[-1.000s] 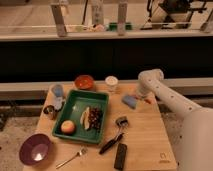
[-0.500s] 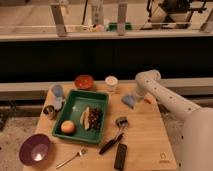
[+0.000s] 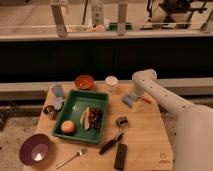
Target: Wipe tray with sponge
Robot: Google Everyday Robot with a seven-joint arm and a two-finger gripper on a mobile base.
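The green tray lies on the left half of the wooden table. It holds an orange round fruit, a pale long piece and a dark cluster of food. The light-blue sponge lies on the table to the right of the tray's far corner. My gripper is at the end of the white arm that comes in from the right. It is down at the sponge, right over its right side. I cannot tell whether it touches the sponge.
Around the tray are a purple bowl, a fork, a can, a blue cup-like thing, a red bowl and a white cup. A black-handled tool and a black bar lie front centre.
The arm has moved the gripper only a little to the left, low at the sponge. The sponge, the tray and the other things have not moved.
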